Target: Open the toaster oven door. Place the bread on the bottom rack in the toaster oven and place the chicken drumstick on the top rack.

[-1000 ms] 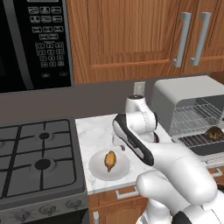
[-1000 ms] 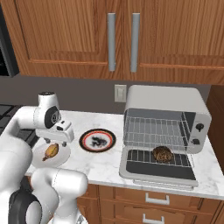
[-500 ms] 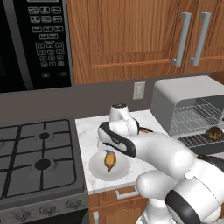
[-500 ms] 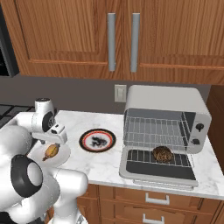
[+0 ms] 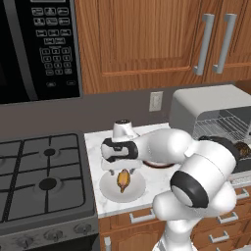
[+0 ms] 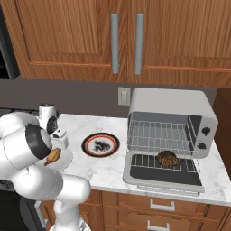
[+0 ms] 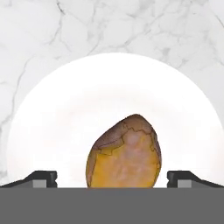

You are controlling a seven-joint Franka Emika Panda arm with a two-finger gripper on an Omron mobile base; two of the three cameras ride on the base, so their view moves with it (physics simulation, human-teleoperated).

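Observation:
The chicken drumstick (image 7: pixel 124 155), golden-orange with brown patches, lies on a white plate (image 7: pixel 52 122) on the marble counter. My gripper (image 5: pixel 122 171) hangs open right above it, one fingertip (image 7: pixel 41 178) on each side of the drumstick (image 5: pixel 122 180) and nothing gripped. At the right stands the silver toaster oven (image 6: pixel 171 106) with its door (image 6: pixel 162 177) folded down flat. The dark brown bread (image 6: pixel 168 159) sits on the bottom rack (image 6: pixel 144 161). Above it, the top rack (image 6: pixel 155 135) is bare. The drumstick (image 6: pixel 53 155) also peeks out past my arm.
A dark patterned plate (image 6: pixel 100 145) lies on the counter between the white plate and the oven. A gas stove (image 5: pixel 44 171) borders the counter on the left, with the black microwave (image 5: pixel 39 49) above it. Wooden cabinets (image 6: pixel 126 40) hang overhead.
The arm has swung left from mid-counter and come down over the white plate with the drumstick. The jaws stay open. Bread and oven door have not moved.

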